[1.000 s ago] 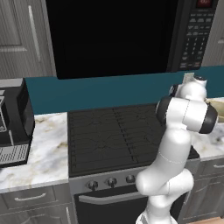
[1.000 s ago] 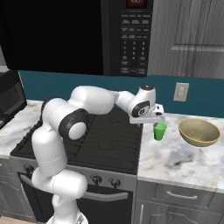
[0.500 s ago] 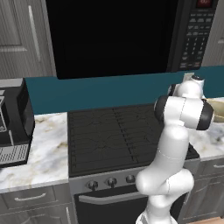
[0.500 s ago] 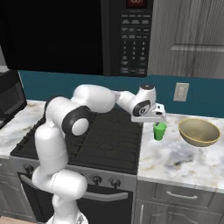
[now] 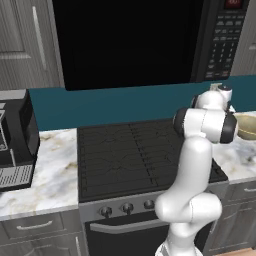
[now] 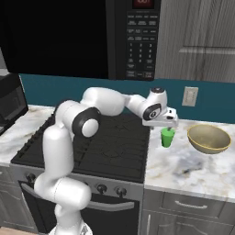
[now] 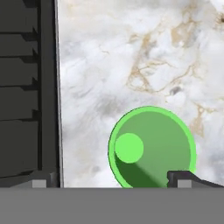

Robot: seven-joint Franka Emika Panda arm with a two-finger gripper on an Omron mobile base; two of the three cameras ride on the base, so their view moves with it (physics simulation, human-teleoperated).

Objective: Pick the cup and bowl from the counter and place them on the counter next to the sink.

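Note:
The small bright green cup (image 6: 167,137) stands upright on the white marble counter (image 6: 183,167), just right of the stove's edge. My gripper (image 6: 166,128) hangs right above it, pointing down, open and holding nothing. In the hand view I look straight down into the cup (image 7: 151,146). It sits off-centre toward the right fingertip (image 7: 183,177), which overlaps its rim, while the gripper (image 7: 113,179) is wide open. The tan-yellow bowl (image 6: 209,138) rests on the counter to the cup's right, and its edge (image 5: 247,127) peeks out behind the arm. The sink is out of view.
The black stovetop (image 6: 101,142) lies directly left of the cup, its edge (image 7: 26,87) close by. A microwave (image 6: 142,36) hangs overhead. A coffee machine (image 5: 15,140) stands on the left counter. A wall outlet (image 6: 189,96) sits behind the bowl.
The hand has eased slightly right and down over the cup. The jaws have stayed open, and the cup and bowl have not moved.

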